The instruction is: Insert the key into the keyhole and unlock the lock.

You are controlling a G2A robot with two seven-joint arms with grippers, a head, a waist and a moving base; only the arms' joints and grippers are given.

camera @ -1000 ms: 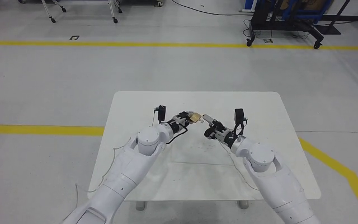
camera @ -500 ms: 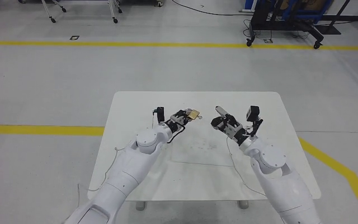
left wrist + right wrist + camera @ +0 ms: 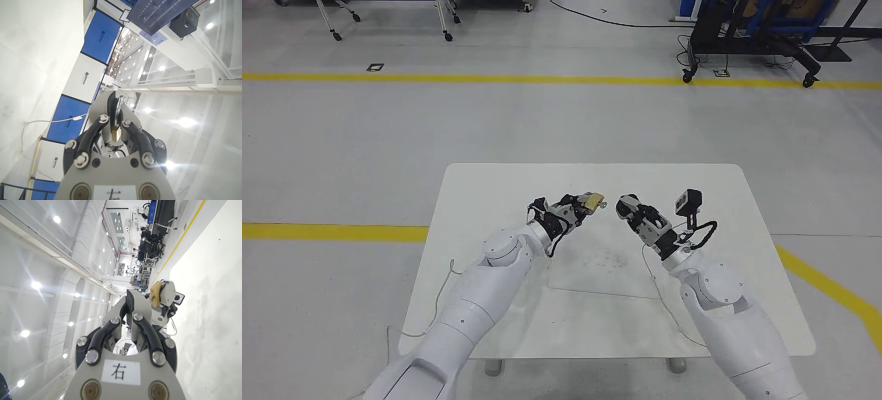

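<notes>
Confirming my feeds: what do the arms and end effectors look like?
Left arm and right arm: glossy white, rounded joints, thin cables alongside. Left end effector and right end effector: pale grey fingers, black linkage bars, silver bolts, a white label bearing one black character.

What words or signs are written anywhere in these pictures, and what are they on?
"左": white sticker on the left claw, which grips the lock.
"右": white tag on the right claw.
Blue and white wall panels: a maker's logo, left unread.
Dark hanging sign: print too small to read.
</notes>
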